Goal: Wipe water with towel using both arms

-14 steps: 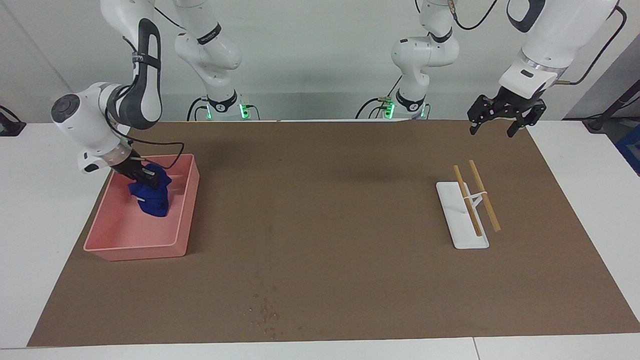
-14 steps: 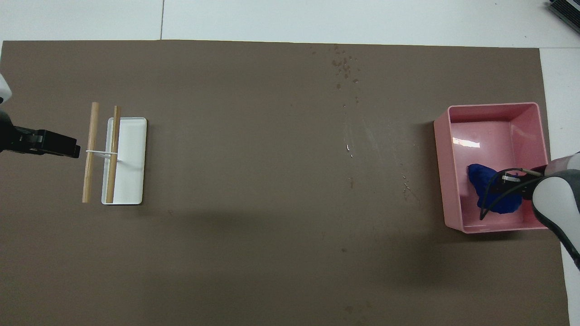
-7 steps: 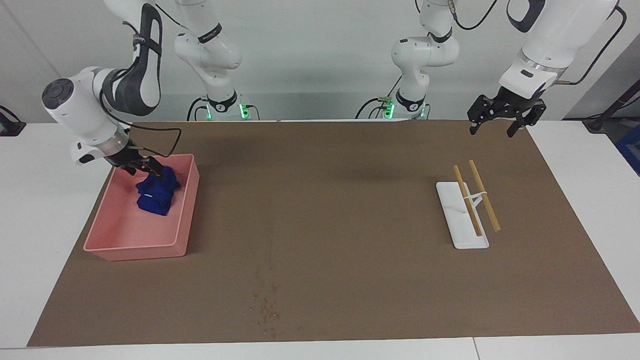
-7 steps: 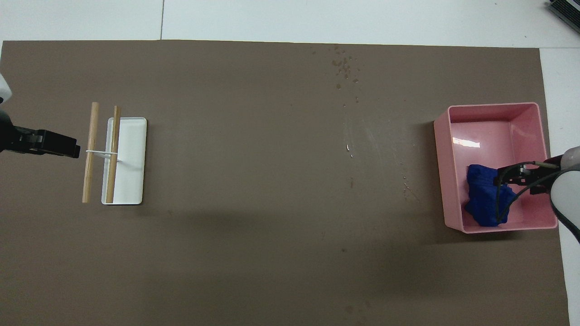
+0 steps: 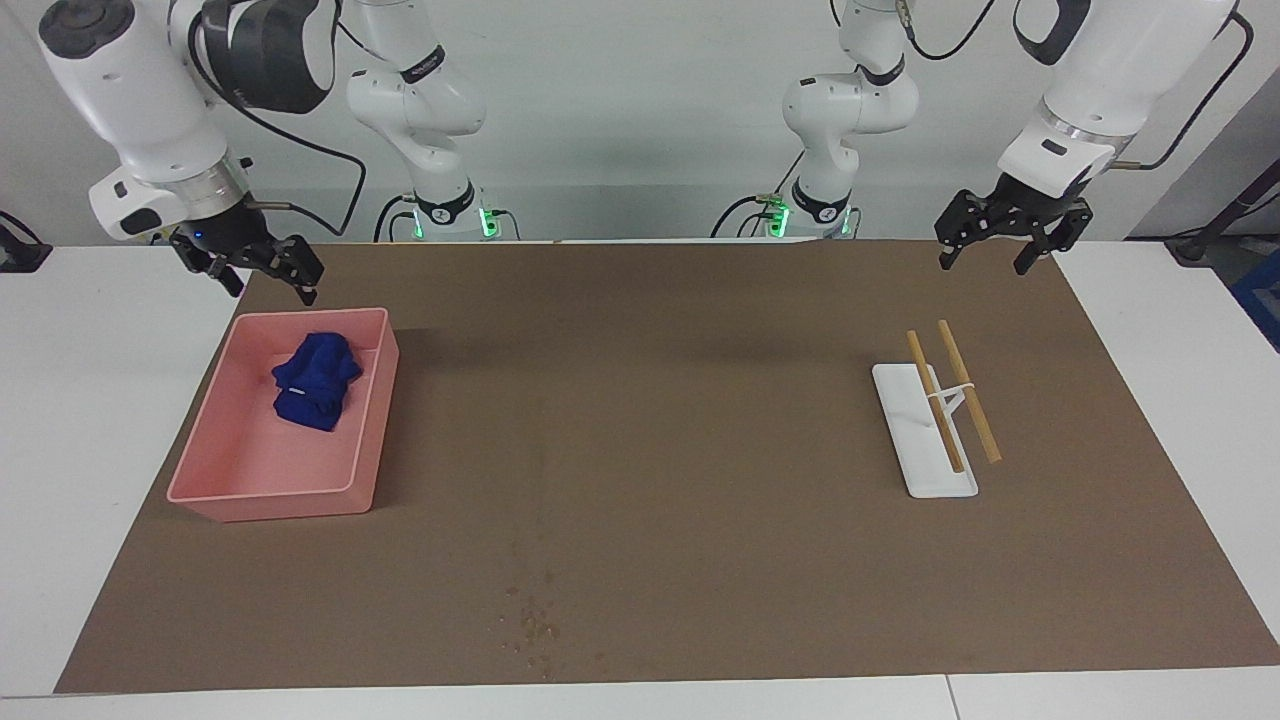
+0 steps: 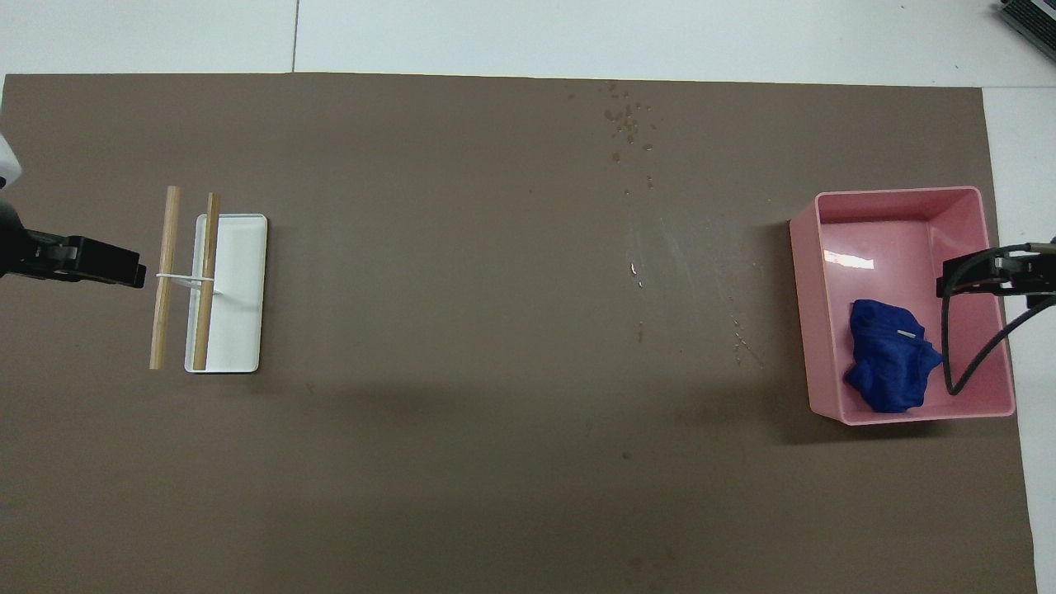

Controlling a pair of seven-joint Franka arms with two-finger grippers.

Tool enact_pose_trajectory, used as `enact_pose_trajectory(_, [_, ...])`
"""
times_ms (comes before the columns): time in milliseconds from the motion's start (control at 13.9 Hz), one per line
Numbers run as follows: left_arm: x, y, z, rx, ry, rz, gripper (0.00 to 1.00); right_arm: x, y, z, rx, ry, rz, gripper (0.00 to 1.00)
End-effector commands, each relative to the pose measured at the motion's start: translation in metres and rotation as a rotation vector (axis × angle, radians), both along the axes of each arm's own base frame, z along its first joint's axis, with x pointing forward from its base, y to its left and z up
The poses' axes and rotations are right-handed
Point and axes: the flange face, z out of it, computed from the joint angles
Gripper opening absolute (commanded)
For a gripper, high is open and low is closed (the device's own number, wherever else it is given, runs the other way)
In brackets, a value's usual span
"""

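The deep-blue towel lies rumpled in the pink bin, in the part nearer to the robots; it also shows in the overhead view. My right gripper is open and empty, raised above the bin's outer edge; in the overhead view only its tip shows. My left gripper is open and empty and waits in the air at the left arm's end of the mat; it shows in the overhead view too. Water specks dot the mat's edge farthest from the robots, with a faint streak nearer.
A white tray with two wooden sticks lies toward the left arm's end of the brown mat, also seen in the overhead view. White table borders the mat on all sides but the robots'.
My right gripper has let go of the towel, opened, and risen out of the pink bin. The towel has settled in the bin. The left arm has not moved.
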Motion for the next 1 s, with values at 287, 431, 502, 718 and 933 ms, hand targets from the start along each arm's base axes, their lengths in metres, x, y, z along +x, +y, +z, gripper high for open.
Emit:
enact_pose_trajectory(287, [-0.009,0.002,0.001,0.013,0.002,-0.008,1.0,0.011,0.067,0.064,-0.025,0.008,-0.042,1.0])
enact_pose_trajectory(431, [-0.009,0.002,0.001,0.013,0.0,-0.008,1.0,0.01,0.068,0.064,-0.023,0.032,-0.04,1.0])
enact_pose_trajectory(502, [-0.009,0.002,0.001,0.013,0.0,-0.008,1.0,0.008,0.068,0.063,-0.019,0.033,-0.036,1.0])
enact_pose_trajectory(718, [-0.009,0.002,0.001,0.013,0.0,-0.008,1.0,-0.008,0.063,0.055,-0.027,0.082,0.013,1.0])
enact_pose_trajectory(933, [-0.009,0.002,0.001,0.013,0.0,-0.008,1.0,-0.016,0.059,0.044,-0.026,0.099,0.011,1.0])
